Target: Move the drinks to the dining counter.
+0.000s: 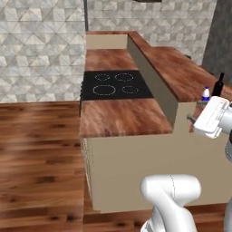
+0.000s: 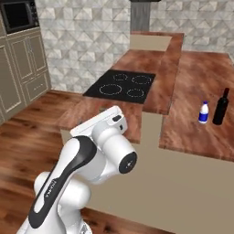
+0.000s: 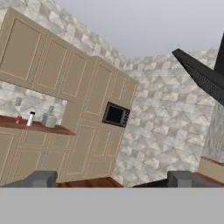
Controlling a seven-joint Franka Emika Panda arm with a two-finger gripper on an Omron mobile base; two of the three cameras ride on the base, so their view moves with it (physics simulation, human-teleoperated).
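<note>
Drinks are split between two places, as you can see. On the right, the slim black bottle [image 2: 221, 107] and the blue-and-white bottle [image 2: 204, 113] stand just beside each other on the dining desk [image 2: 196, 82]. In the hand view, the red can [image 3: 18, 119] and the pale-grey cylinder [image 3: 30, 118] stand on a far desk [image 3: 35, 126] under wall cabinets. Your hand [image 3: 111, 178] has its fingers wide apart, holding nothing.
</note>
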